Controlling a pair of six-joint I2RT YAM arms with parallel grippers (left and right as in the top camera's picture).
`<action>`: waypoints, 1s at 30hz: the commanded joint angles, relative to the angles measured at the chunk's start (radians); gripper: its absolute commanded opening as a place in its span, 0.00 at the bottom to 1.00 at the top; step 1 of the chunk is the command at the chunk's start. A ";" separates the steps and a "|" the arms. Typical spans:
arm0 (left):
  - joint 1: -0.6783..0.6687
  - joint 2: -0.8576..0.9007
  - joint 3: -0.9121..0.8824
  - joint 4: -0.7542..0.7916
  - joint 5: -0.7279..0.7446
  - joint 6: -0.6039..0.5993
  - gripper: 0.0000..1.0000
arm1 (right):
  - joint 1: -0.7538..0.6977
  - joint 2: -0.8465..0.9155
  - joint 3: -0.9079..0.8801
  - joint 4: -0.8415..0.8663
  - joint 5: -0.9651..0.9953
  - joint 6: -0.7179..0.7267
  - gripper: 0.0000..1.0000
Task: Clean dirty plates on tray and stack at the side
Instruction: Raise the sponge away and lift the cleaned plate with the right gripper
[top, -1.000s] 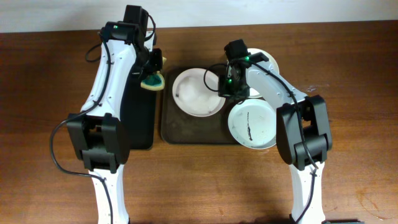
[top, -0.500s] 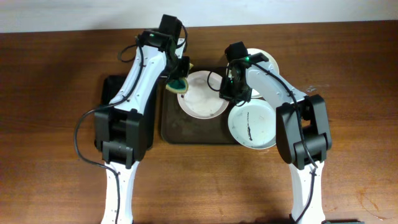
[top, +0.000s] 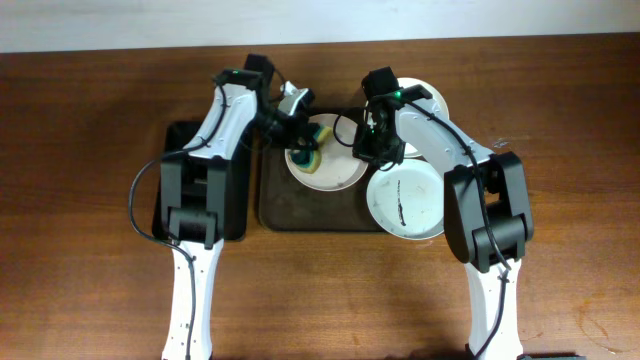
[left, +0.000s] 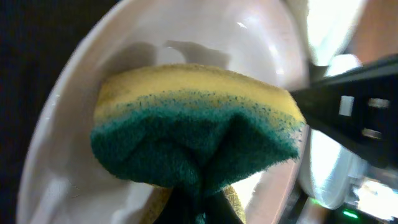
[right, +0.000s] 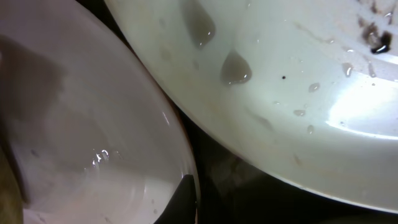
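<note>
A white plate (top: 330, 168) lies at the back of the dark brown tray (top: 300, 212). My left gripper (top: 300, 135) is shut on a yellow and green sponge (top: 320, 142) and holds it on this plate's back left part. In the left wrist view the sponge (left: 193, 130) fills the middle, against the plate (left: 68, 155). My right gripper (top: 368, 142) is shut on this plate's right rim; one finger (right: 186, 199) lies over the rim (right: 93, 155). A second plate (top: 405, 200) with a black streak lies on the tray's right end. A third plate (top: 428, 100) sits behind it, partly under my right arm.
A smaller black tray (top: 228, 205) lies to the left of the brown tray, partly under my left arm. The wooden table (top: 80, 150) runs around both trays. In the right wrist view the neighbouring plate (right: 286, 93) has drops and dark specks.
My left gripper has carried the sponge right, from above the black tray onto the back plate. That plate has shifted slightly right; the right arm and the other plates have not moved.
</note>
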 joint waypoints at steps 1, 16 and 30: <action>0.050 0.039 -0.012 -0.003 0.393 0.072 0.00 | -0.001 0.018 -0.009 -0.015 0.029 -0.010 0.04; 0.015 0.039 0.797 -0.394 -0.805 -0.315 0.00 | -0.001 0.001 0.043 -0.058 -0.181 -0.197 0.04; 0.195 -0.050 0.891 -0.539 -0.808 -0.311 0.00 | 0.489 -0.234 0.121 -0.344 1.270 0.042 0.04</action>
